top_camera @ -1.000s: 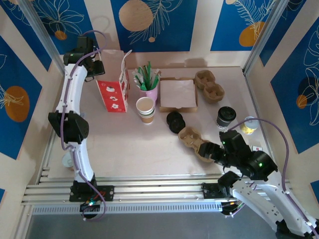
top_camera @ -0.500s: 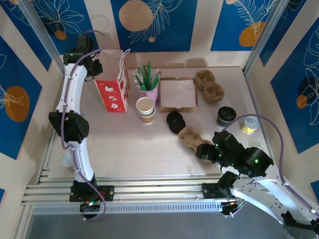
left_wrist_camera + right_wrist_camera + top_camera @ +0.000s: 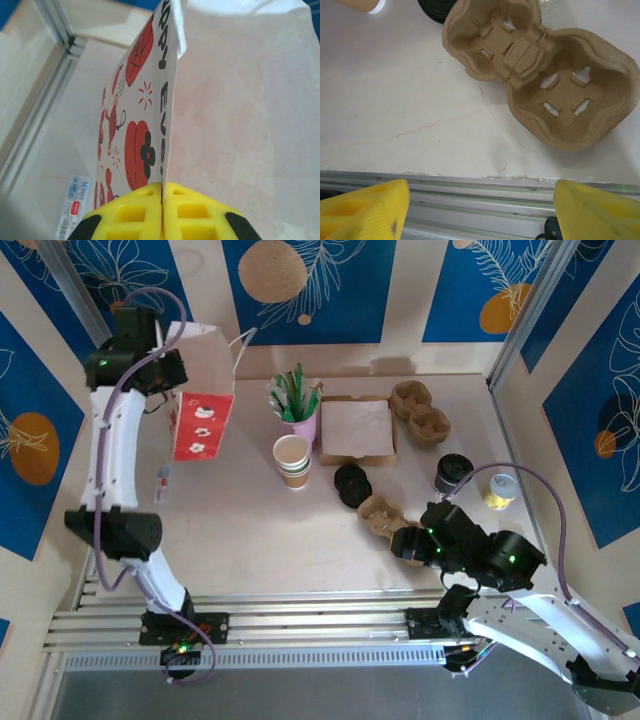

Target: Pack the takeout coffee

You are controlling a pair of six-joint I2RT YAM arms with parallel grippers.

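Note:
A white paper bag with red print [image 3: 200, 392] hangs tilted at the back left, and my left gripper [image 3: 150, 365] is shut on its upper rim. In the left wrist view the bag's edge [image 3: 170, 100] runs down between my closed yellow fingers [image 3: 135, 215]. A brown two-cup cardboard carrier [image 3: 383, 514] lies near the front right. My right gripper [image 3: 413, 543] stands open at its near end, over the table's front edge. In the right wrist view the carrier [image 3: 545, 85] lies ahead of the wide-apart fingertips [image 3: 365, 210]. A black-lidded coffee cup [image 3: 453, 474] stands right of the carrier.
An open paper cup [image 3: 292, 460], black lids [image 3: 352, 484], a pink cup of stirrers [image 3: 297, 405], a flat brown box [image 3: 356, 428] and a second carrier [image 3: 420, 412] fill the middle and back. A small yellow can [image 3: 500, 490] stands far right. A sachet [image 3: 163, 483] lies left.
My left gripper closed on the bag's rim and carried the bag up and to the left, tilting it and uncovering the sachet. My right gripper stayed nearly in place at the front edge.

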